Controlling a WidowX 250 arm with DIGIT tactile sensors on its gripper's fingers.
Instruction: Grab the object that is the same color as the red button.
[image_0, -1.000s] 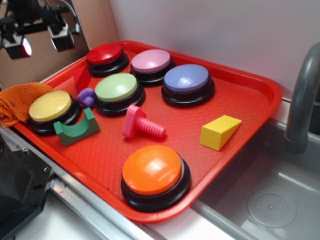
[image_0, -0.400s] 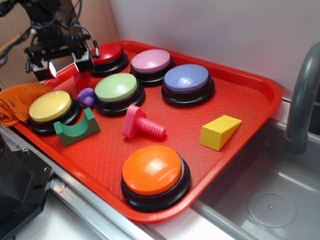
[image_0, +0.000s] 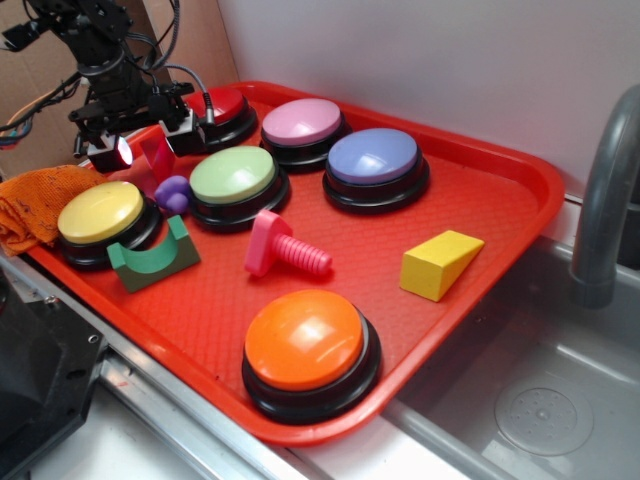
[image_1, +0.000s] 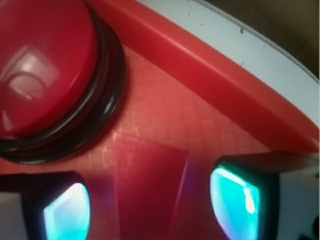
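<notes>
Across the red tray (image_0: 480, 200) we have dropped our gripper (image_1: 150, 205) from above onto the red wedge block (image_1: 147, 190), which now sits between its wide-open fingers, ungrasped, beside the red button (image_1: 45, 65), so closing comes next.

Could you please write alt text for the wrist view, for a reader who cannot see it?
The open hand straddles a small red wedge block on a red tray, one glowing finger on each side. A red button on a black base fills the upper left.
</notes>
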